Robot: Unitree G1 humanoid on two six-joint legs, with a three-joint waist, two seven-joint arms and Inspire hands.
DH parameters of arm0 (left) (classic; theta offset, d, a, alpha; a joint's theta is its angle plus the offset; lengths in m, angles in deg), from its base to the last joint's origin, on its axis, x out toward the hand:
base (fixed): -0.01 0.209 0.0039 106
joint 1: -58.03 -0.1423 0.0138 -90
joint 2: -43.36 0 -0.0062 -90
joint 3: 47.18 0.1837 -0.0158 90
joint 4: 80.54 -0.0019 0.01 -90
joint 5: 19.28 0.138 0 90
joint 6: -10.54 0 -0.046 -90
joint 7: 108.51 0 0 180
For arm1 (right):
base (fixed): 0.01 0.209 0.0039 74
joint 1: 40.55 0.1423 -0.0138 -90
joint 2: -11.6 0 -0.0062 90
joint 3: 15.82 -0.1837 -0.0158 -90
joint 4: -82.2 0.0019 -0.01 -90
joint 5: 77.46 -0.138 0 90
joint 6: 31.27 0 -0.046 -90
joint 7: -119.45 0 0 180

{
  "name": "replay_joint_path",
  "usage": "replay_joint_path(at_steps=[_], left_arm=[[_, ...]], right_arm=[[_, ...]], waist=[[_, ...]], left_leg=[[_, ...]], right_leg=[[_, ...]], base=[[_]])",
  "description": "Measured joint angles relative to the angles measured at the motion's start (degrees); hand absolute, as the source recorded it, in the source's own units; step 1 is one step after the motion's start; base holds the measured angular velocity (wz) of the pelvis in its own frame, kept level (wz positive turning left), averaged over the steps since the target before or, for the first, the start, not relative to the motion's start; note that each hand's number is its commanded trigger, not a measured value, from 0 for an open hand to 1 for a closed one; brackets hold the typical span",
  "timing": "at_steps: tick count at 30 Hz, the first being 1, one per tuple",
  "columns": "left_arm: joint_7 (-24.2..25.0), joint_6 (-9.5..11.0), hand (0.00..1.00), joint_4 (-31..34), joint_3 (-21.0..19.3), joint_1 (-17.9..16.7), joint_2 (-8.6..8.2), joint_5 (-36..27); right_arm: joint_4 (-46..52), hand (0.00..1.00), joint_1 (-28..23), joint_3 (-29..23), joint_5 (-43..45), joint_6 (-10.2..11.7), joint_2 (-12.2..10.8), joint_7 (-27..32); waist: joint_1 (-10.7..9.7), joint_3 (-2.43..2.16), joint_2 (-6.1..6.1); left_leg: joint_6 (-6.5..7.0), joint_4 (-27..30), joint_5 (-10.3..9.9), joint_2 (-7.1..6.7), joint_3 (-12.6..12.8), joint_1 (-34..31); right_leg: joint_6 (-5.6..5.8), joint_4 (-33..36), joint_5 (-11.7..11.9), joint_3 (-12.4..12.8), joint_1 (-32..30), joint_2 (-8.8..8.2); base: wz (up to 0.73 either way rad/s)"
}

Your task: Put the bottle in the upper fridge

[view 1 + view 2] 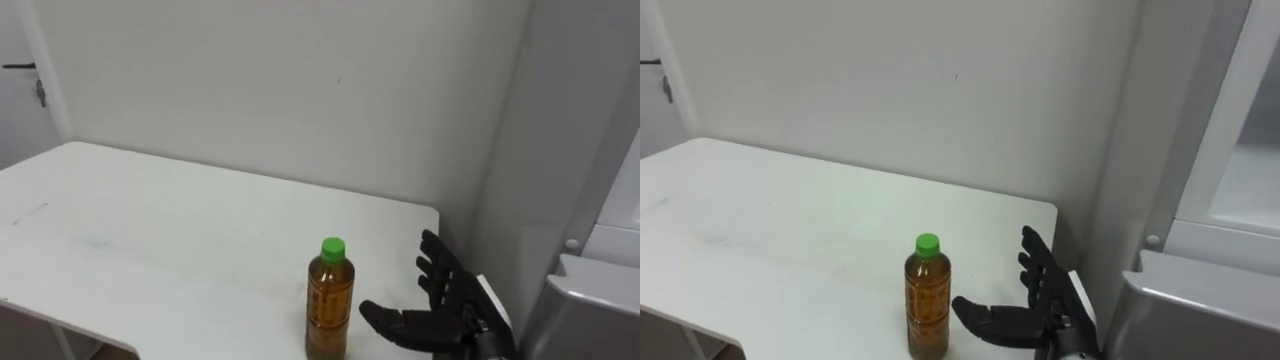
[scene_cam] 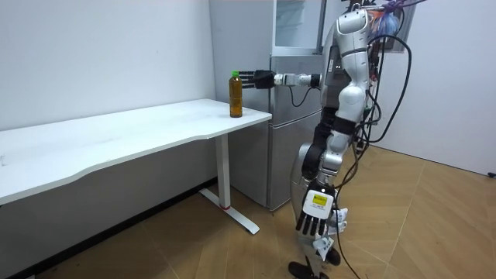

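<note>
The bottle (image 1: 330,300) stands upright on the counter (image 1: 150,230) near its right corner, and my right robot hand (image 1: 450,308) is just beside it, released, fingers (image 1: 432,262) spread, not touching. I would bring the palm against the bottle's middle, well below the green cap (image 1: 333,248), and close slowly so it does not tip. The left robot hand (image 2: 314,221) hangs relaxed at the robot's side.
</note>
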Motion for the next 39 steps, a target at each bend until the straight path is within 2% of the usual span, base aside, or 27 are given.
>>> replay_joint_path(at_steps=[7, 14, 17, 25, 32, 39], left_arm=[[0.5, -0.4, 0.0, -0.1, 0.1, -0.1, -0.02, 0.0], [1.6, -1.1, 0.0, -0.1, 0.6, -0.1, -0.05, 0.1], [1.6, -1.0, 0.0, -0.1, 0.7, 0.0, 0.02, 0.1], [1.8, -1.0, 0.0, 0.7, 1.9, -0.1, 0.25, 0.7], [1.9, -0.8, 0.0, 1.9, 2.2, 0.1, 1.02, 0.7], [2.8, -0.5, 0.0, 2.1, 2.3, 0.1, 1.62, 1.3]], right_arm=[[-0.9, 0.0, 0.1, 0.9, 0.6, 0.5, -0.1, 2.9], [-2.7, 0.0, 0.1, 1.7, 2.7, 0.6, -0.1, 2.9], [-2.9, 0.0, 0.1, 2.1, 2.7, 0.6, -0.1, 2.7], [-2.9, 0.0, 0.1, 3.1, 2.6, 0.6, -0.1, 0.5], [-2.8, 0.0, 0.1, 5.8, 2.2, 0.6, 0.2, -2.9], [-1.1, 0.0, 0.1, 6.1, 0.0, 0.6, 0.2, -5.8]], waist=[[0.2, 0.05, 0.19], [0.4, 0.14, 0.67], [0.2, 0.06, 0.56], [0.5, -0.5, -0.42], [1.0, -0.23, -0.6], [1.3, -0.19, -0.64]], left_leg=[[0.0, 0.0, 0.0, -0.07, -1.5, -0.8], [0.12, 0.0, 0.1, -0.19, -2.7, -1.5], [0.22, 0.0, 0.2, -0.85, -4.4, -1.5], [0.26, 0.2, 0.2, -0.89, -4.8, -1.3], [0.31, 0.2, 0.2, -0.86, -4.5, -0.9], [0.34, 0.1, 0.2, -0.87, -4.2, -1.4]], right_leg=[[0.04, -0.1, 0.0, -1.3, -0.1, -0.06], [0.04, -0.1, 0.0, -1.4, -0.1, -0.08], [0.07, -0.1, 0.0, -1.7, 0.0, -0.13], [0.09, 0.0, 0.0, -2.1, 0.1, -0.27], [0.16, 0.2, -0.1, -2.0, 0.4, -0.42], [0.43, 0.2, -0.2, -1.8, 0.3, -0.55]], base=[[0.08], [0.02], [0.07], [0.01], [0.0], [0.01]])
